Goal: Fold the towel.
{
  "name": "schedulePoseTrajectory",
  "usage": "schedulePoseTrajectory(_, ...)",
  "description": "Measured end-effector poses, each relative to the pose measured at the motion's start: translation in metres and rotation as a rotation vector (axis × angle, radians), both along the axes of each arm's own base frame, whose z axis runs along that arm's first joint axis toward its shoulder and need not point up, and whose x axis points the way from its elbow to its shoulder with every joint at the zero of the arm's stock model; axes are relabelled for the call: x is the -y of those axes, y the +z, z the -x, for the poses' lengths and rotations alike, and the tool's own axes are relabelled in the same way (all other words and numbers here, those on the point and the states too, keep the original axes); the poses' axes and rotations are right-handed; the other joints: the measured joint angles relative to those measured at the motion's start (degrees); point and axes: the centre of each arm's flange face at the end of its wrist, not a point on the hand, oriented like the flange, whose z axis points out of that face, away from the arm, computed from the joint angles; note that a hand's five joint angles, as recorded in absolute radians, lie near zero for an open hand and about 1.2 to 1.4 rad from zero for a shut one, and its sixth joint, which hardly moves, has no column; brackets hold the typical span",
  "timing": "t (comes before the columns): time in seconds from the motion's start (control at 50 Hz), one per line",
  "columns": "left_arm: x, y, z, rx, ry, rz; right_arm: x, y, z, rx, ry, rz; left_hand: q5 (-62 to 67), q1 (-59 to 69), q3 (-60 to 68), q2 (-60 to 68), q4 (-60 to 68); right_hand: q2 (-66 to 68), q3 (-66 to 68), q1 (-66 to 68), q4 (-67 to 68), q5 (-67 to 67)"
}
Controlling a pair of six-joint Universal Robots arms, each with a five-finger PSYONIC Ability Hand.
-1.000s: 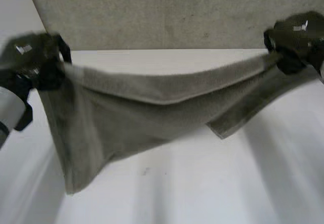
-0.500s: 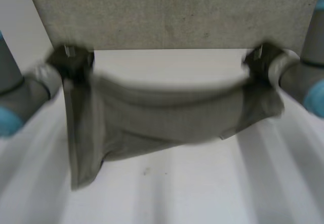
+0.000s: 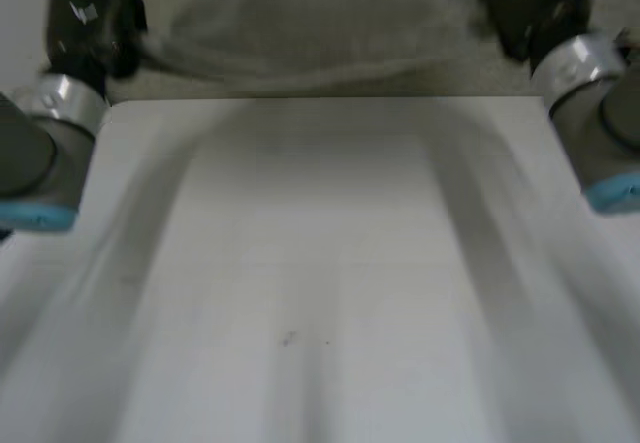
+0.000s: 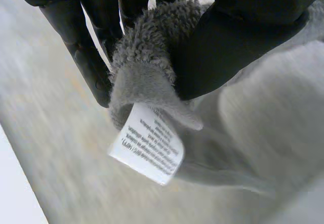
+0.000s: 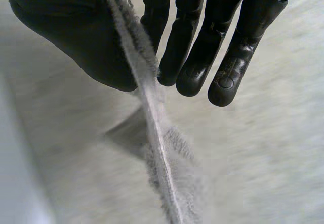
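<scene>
The towel [image 3: 320, 33] was up at twelve o'clock in the head view, strung in a shallow sag between the two hands. Its lower edge sat just above the far edge of the table [image 3: 320, 263]. Grey cloth against a grey panel [image 3: 330, 81] behind it, so the outline was hard to trace.

The left hand [image 3: 90, 28] had the towel's end out at about ten o'clock. The left wrist view showed a firm pinch: a bunched corner of fluffy cloth [image 4: 144, 47] was squeezed between the thumb and the fingers [image 4: 86, 57]. The cloth was puckered right at the grip. A white label [image 4: 147, 143] with small print dangled from that corner, just beyond the fingertips. The rest of the towel trailed away beside the thumb.

The right hand [image 3: 525, 3] had the other end at about one o'clock. In the right wrist view a thin edge of the towel [image 5: 152, 113] ran up between the thumb and the fingers [image 5: 202, 62]. The fingers were held nearly straight and close together, nipping the edge against the thumb. Past the fingertips the edge stood on its side and dropped away from the hand.

The left arm [image 3: 40, 153] came in from nine o'clock and the right arm [image 3: 600, 133] from three. Both reached out past the table's far corners.
</scene>
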Motion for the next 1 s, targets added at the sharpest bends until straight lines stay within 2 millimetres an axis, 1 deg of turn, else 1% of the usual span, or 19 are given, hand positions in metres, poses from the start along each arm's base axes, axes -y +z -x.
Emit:
schedulePoseTrajectory(0.04, -0.001, -0.024, 0.000, 0.017, 0.000, -0.067, 0.000, -0.023, -0.001, -0.026, 0.012, -0.067, 0.00, 0.00, 0.00, 0.00, 0.00, 0.00, 0.00, 0.00, 0.00, 0.00)
schedulePoseTrajectory(0.08, -0.004, -0.054, -0.001, 0.039, 0.000, -0.151, -0.003, -0.062, -0.001, -0.064, 0.027, -0.174, 0.00, 0.00, 0.00, 0.00, 0.00, 0.00, 0.00, 0.00, 0.00, 0.00)
schedulePoseTrajectory(0.12, -0.007, -0.072, -0.001, 0.054, 0.001, -0.203, -0.005, -0.083, -0.001, -0.083, 0.034, -0.233, 0.00, 0.01, 0.00, 0.00, 0.00, 0.00, 0.00, 0.00, 0.00, 0.00)
schedulePoseTrajectory(0.14, -0.010, -0.089, -0.002, 0.071, 0.002, -0.252, -0.007, -0.101, -0.001, -0.098, 0.038, -0.282, 0.00, 0.01, 0.00, 0.00, 0.00, 0.00, 0.00, 0.00, 0.00, 0.00)
schedulePoseTrajectory(0.18, -0.015, -0.107, -0.003, 0.094, 0.004, -0.305, -0.011, -0.131, 0.000, -0.121, 0.042, -0.365, 0.00, 0.01, 0.00, 0.00, 0.00, 0.00, 0.00, 0.00, 0.00, 0.00)
schedulePoseTrajectory(0.22, -0.018, -0.118, -0.003, 0.112, 0.006, -0.338, -0.014, -0.145, 0.001, -0.132, 0.043, -0.406, 0.00, 0.01, 0.00, 0.00, 0.00, 0.00, 0.00, 0.00, 0.00, 0.00)
schedulePoseTrajectory(0.26, -0.024, -0.132, -0.005, 0.151, 0.013, -0.380, -0.020, -0.169, 0.003, -0.152, 0.042, -0.479, 0.00, 0.01, 0.00, 0.00, 0.00, 0.00, 0.00, 0.00, 0.00, 0.00)
schedulePoseTrajectory(0.36, -0.032, -0.146, -0.012, 0.220, 0.035, -0.423, -0.025, -0.190, 0.009, -0.166, 0.033, -0.572, 0.00, 0.03, 0.00, 0.00, 0.00, -0.13, -0.10, -0.01, -0.14, -0.04)
schedulePoseTrajectory(0.42, -0.034, -0.148, -0.016, 0.244, 0.045, -0.432, -0.025, -0.194, 0.014, -0.151, 0.020, -0.615, 0.00, 0.03, 0.00, 0.00, 0.00, -5.48, -6.03, -3.25, -6.40, -4.08)
schedulePoseTrajectory(0.46, -0.037, -0.148, -0.022, 0.272, 0.062, -0.435, -0.023, -0.196, 0.025, -0.093, -0.010, -0.687, 0.00, 0.03, 0.00, 0.00, 0.00, -10.70, -11.58, -6.99, -11.76, -8.32)
schedulePoseTrajectory(0.5, -0.037, -0.145, -0.026, 0.276, 0.074, -0.430, -0.020, -0.194, 0.034, -0.023, -0.036, -0.738, 0.00, 0.03, 0.00, 0.00, 0.00, -25.75, -26.12, -19.31, -26.46, -23.11)
schedulePoseTrajectory(0.62, -0.037, -0.135, -0.034, 0.270, 0.098, -0.414, -0.009, -0.190, 0.058, 0.187, -0.110, -0.844, 0.00, 0.03, 0.00, 0.00, 0.00, -29.69, -31.15, -22.99, -31.95, -29.42)
schedulePoseTrajectory(0.64, -0.038, -0.133, -0.036, 0.267, 0.102, -0.411, -0.005, -0.189, 0.068, 0.269, -0.138, -0.872, 0.00, 0.03, 0.00, 0.00, 0.00, -29.69, -31.16, -22.99, -32.07, -29.66)
schedulePoseTrajectory(0.68, -0.039, -0.131, -0.037, 0.264, 0.104, -0.412, -0.001, -0.188, 0.076, 0.337, -0.162, -0.892, 0.00, 0.03, 0.00, 0.00, 0.00, -29.39, -30.80, -22.75, -31.66, -29.26)
schedulePoseTrajectory(0.74, -0.041, -0.130, -0.038, 0.263, 0.105, -0.418, 0.004, -0.189, 0.089, 0.435, -0.186, -0.922, 0.00, 0.03, 0.00, 0.00, 0.00, -22.14, -22.81, -16.94, -24.25, -22.48)
schedulePoseTrajectory(0.76, -0.043, -0.131, -0.037, 0.263, 0.103, -0.423, 0.005, -0.189, 0.092, 0.458, -0.187, -0.930, 0.00, 0.03, 0.00, 0.00, 0.00, -9.12, -10.13, -5.49, -10.67, -10.42)
schedulePoseTrajectory(0.8, -0.047, -0.132, -0.037, 0.266, 0.099, -0.438, 0.007, -0.190, 0.096, 0.495, -0.176, -0.948, 0.00, 0.03, 0.00, 0.00, 0.00, -0.85, -1.84, 0.05, -2.17, -2.64)
schedulePoseTrajectory(0.94, -0.063, -0.133, -0.035, 0.280, 0.082, -0.497, 0.005, -0.185, 0.098, 0.515, -0.085, -0.980, 0.00, 0.03, 0.00, 0.00, 0.00, 0.22, -0.12, 0.05, -0.16, -0.87)
schedulePoseTrajectory(1.0, -0.079, -0.131, -0.037, 0.297, 0.075, -0.564, -0.004, -0.172, 0.096, 0.472, -0.014, -1.004, 0.00, 0.03, 0.00, 0.00, 0.00, 0.22, -0.12, 0.05, -0.16, -0.77)
